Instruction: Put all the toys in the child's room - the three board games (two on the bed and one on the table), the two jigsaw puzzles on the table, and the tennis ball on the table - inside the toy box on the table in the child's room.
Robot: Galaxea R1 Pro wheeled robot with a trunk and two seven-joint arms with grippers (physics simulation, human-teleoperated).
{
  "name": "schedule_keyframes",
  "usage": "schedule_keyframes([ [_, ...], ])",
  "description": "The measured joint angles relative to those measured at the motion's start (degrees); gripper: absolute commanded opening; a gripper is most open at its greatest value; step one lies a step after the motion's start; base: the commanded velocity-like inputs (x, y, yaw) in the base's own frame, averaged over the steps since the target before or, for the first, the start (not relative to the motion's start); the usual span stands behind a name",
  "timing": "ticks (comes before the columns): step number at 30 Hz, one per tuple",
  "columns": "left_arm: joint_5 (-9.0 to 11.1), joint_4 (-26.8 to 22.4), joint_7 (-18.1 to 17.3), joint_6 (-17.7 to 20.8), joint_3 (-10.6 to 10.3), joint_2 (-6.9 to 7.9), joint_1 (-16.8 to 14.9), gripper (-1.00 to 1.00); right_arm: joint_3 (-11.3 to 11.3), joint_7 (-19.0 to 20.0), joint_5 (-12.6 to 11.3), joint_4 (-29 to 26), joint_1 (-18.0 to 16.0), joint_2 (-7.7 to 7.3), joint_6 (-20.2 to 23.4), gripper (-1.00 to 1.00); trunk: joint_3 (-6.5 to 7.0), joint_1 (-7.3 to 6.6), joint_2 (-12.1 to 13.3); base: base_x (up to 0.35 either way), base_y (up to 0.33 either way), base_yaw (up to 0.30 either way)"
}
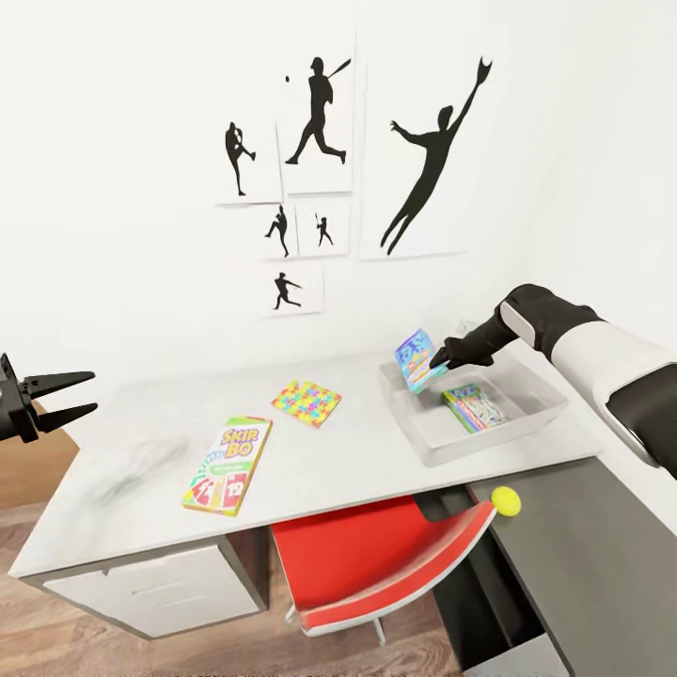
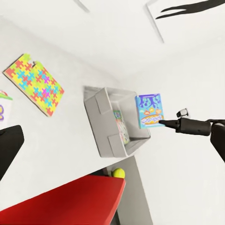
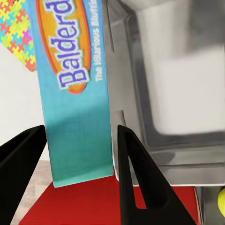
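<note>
The right gripper (image 1: 440, 358) is clamped on one edge of the blue board game (image 1: 418, 360), holding it tilted above the far-left corner of the toy box (image 1: 545, 411), evidently so it can be lowered in beside the colourful game box (image 1: 475, 408) already lying inside. The left gripper (image 1: 80, 396) hangs spread and empty past the table (image 1: 141, 451) end. The SKIP-BO box (image 1: 228, 465) and one jigsaw puzzle (image 1: 307, 402) remain on the desktop; the tennis ball (image 1: 505, 501) sits on the lower dark cabinet

White-shelled arm (image 1: 602, 353), black tool (image 1: 442, 358) (pointed fingers).
</note>
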Motion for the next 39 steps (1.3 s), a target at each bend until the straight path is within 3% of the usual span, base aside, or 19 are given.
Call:
schedule_keyframes([
  [39, 0.1, -0.7, -0.4, 0.2, 0.0, -0.19, 0.0, 1.00, -0.2, 0.1, 0.2, 1.1, -0.1, -1.11, 0.0, -1.00, -3.69, 0.00, 0.0, 0.000, 0.000, 0.000],
])
